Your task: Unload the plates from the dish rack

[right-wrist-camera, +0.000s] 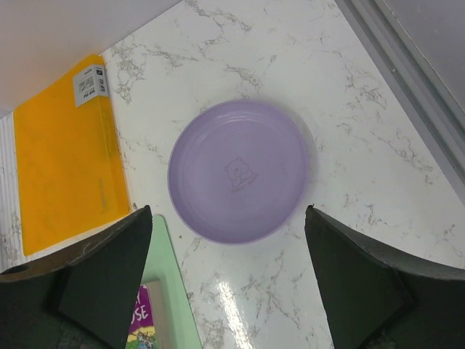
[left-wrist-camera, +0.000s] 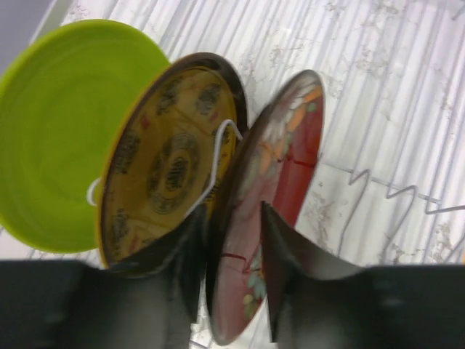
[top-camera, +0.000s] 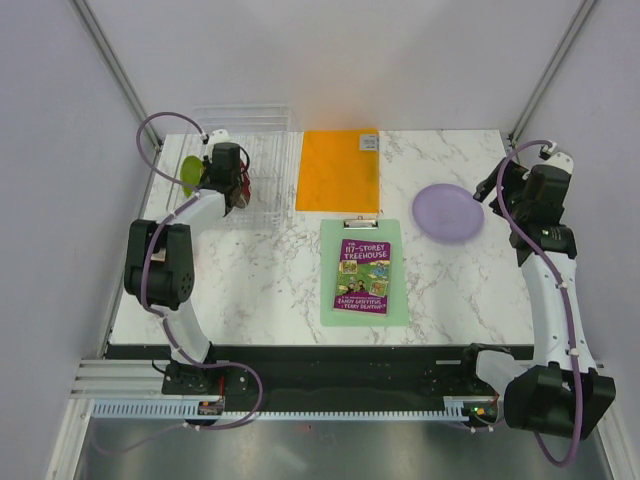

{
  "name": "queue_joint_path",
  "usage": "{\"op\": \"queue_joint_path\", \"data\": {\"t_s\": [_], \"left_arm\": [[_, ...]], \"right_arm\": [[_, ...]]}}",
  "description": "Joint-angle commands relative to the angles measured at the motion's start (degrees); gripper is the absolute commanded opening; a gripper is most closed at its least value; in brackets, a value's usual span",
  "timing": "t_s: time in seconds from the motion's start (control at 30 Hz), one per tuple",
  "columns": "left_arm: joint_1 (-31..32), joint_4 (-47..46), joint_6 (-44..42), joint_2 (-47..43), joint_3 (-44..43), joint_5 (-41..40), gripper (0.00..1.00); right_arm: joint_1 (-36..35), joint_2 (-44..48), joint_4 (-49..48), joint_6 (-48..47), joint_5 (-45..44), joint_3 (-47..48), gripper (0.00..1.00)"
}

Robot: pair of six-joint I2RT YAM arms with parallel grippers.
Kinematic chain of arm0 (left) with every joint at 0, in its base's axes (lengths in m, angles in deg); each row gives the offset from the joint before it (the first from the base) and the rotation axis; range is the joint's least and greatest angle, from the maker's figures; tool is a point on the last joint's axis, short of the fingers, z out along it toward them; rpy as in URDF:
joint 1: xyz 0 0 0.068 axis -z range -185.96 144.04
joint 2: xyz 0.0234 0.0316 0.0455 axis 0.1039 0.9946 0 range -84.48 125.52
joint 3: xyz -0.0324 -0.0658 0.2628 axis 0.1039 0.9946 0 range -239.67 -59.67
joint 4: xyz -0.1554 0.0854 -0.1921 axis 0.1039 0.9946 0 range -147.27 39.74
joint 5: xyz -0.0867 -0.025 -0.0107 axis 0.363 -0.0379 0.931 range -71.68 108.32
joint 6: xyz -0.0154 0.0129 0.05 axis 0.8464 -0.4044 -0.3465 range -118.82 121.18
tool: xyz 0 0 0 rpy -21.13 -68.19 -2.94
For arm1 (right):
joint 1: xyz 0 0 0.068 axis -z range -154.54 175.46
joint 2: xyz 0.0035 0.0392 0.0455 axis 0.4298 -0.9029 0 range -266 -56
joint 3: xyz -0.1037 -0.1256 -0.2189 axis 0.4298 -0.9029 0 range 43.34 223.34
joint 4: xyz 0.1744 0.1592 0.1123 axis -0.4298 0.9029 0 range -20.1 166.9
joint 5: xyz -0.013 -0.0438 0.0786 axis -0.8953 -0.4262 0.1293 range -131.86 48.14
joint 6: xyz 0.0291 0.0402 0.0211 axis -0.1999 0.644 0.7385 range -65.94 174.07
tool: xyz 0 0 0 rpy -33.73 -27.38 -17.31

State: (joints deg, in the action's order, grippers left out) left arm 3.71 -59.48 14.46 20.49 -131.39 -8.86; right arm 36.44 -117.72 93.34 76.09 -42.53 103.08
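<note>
The clear dish rack (top-camera: 262, 125) stands at the far left; its tines show in the left wrist view (left-wrist-camera: 378, 109). Three plates stand upright in it: lime green (left-wrist-camera: 51, 138), yellow patterned (left-wrist-camera: 163, 167) and dark red patterned (left-wrist-camera: 283, 167). My left gripper (left-wrist-camera: 232, 240) straddles the rim of the dark red plate, with its jaws still closing. In the top view the left gripper (top-camera: 232, 190) is over the rack beside the lime green plate (top-camera: 191, 175). The lilac plate (right-wrist-camera: 240, 171) lies flat on the table (top-camera: 448, 212). My right gripper (right-wrist-camera: 229, 209) hangs open and empty above it (top-camera: 495, 195).
A flat orange sheet (top-camera: 338, 170) lies right of the rack, also in the right wrist view (right-wrist-camera: 65, 156). A green clipboard with a purple book (top-camera: 362, 268) lies at the table's middle. Grey walls and frame posts close the far corners.
</note>
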Motion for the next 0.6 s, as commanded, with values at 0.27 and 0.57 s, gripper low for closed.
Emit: {"op": "queue_joint_path", "data": {"t_s": [0.27, 0.57], "left_arm": [[1.4, -0.4, -0.4, -4.3, -1.9, -3.2, 0.02], [5.8, -0.6, -10.2, -6.6, -6.0, -18.2, 0.02]], "right_arm": [[0.0, -2.6, -1.2, -1.3, 3.0, -1.3, 0.93], [0.0, -3.6, -1.2, -1.5, 4.2, -1.9, 0.92]]}}
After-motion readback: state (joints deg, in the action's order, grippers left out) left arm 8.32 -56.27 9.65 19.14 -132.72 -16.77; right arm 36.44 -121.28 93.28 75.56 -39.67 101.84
